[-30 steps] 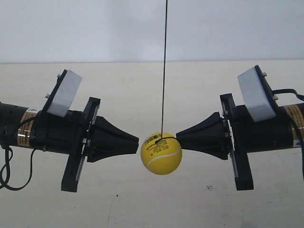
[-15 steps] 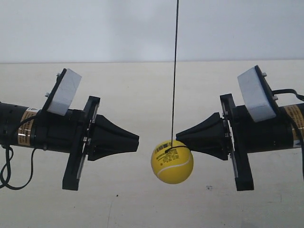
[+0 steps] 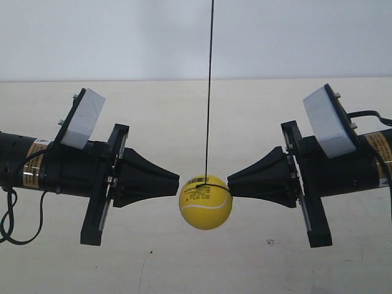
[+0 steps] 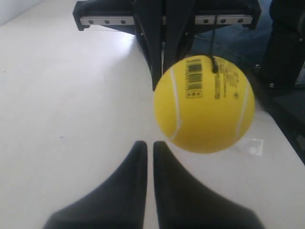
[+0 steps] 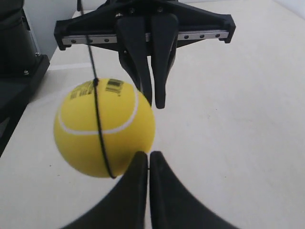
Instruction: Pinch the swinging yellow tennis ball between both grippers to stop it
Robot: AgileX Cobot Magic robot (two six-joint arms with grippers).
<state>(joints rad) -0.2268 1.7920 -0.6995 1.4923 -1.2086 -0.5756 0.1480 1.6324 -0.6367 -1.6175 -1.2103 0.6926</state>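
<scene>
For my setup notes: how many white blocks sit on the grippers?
2. One white block tops the gripper at the exterior view's left, the other tops the gripper at the exterior view's right.

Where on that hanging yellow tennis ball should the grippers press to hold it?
Pinch the yellow tennis ball across its middle from opposite sides. It is round and hangs on a string, so off-centre pushes could roll it aside. Both tips sit high: the gripper at the exterior view's left, the gripper at the exterior view's right.
</scene>
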